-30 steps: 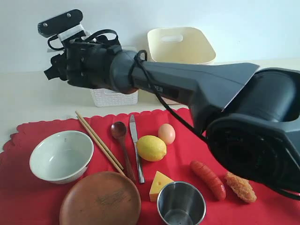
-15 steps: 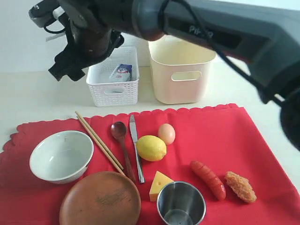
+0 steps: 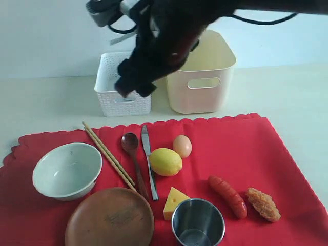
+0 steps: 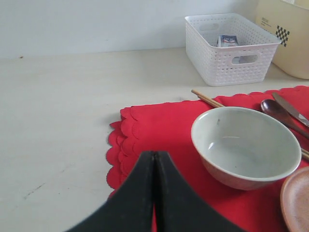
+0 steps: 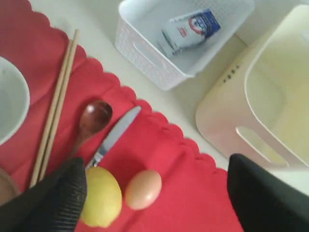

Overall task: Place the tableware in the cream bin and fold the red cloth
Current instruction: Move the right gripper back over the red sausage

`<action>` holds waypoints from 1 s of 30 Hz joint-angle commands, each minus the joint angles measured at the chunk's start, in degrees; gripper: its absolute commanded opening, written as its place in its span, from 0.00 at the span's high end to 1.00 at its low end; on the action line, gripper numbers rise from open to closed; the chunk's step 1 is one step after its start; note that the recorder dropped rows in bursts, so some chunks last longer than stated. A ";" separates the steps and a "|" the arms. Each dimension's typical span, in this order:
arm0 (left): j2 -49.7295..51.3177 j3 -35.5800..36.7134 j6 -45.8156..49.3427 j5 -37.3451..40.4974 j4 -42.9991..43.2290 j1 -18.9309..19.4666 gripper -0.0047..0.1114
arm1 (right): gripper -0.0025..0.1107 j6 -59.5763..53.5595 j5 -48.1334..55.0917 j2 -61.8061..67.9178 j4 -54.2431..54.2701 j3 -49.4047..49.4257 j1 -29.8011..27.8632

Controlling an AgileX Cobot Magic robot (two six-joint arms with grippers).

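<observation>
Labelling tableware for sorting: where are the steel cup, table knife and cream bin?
steel cup (image 3: 198,223), exterior view, its interior.
table knife (image 3: 146,141), exterior view, the blade.
cream bin (image 3: 205,100), exterior view, front wall.

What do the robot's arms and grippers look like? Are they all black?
Mostly. The right arm is chunky matte black, with black cables looping off it and a grey-white camera piece by the wrist. The left gripper has smooth black fingers narrowing to thin tips; the right gripper has blunter, rounded black ones.
</observation>
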 commanded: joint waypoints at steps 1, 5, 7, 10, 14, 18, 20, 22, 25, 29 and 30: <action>-0.38 0.15 -0.15 -0.55 -0.09 -0.31 0.96 | 0.31 -0.62 -0.96 -7.58 -0.16 8.93 -4.33; -0.38 0.15 -0.15 -0.55 -0.09 -0.31 0.96 | 0.31 -4.72 -1.68 -12.08 3.72 14.72 -8.74; -0.38 0.15 -0.15 -0.55 -0.09 -0.31 0.96 | 0.31 -9.18 -2.63 -13.42 7.08 17.47 -11.63; -0.38 0.15 -0.15 -0.55 -0.09 -0.31 0.96 | 0.31 -12.59 -2.62 -13.96 8.39 19.48 -16.21; -0.38 0.15 -0.15 -0.55 -0.09 -0.31 0.96 | 0.31 -19.06 -2.93 -13.06 16.60 20.13 -22.18; -0.38 0.15 -0.15 -0.55 -0.09 -0.31 0.96 | 0.31 -29.33 -1.61 -10.10 29.18 20.13 -26.43; -0.38 0.15 -0.15 -0.55 -0.09 -0.31 0.96 | 0.31 -30.56 -1.39 -7.65 30.36 20.13 -27.07; -0.38 0.15 -0.15 -0.55 -0.09 -0.31 0.96 | 0.31 -30.56 -1.24 -5.08 30.12 20.13 -27.07; -0.38 0.15 -0.15 -0.55 -0.09 -0.31 0.96 | 0.33 -31.30 -0.85 -1.59 30.25 20.13 -26.93; -0.38 0.15 -0.15 -0.55 -0.09 -0.31 0.96 | 0.39 -34.61 0.93 2.69 31.31 20.13 -26.93; -0.38 0.15 -0.15 -0.55 -0.09 -0.31 0.96 | 0.41 -35.60 1.20 3.62 32.03 20.13 -26.93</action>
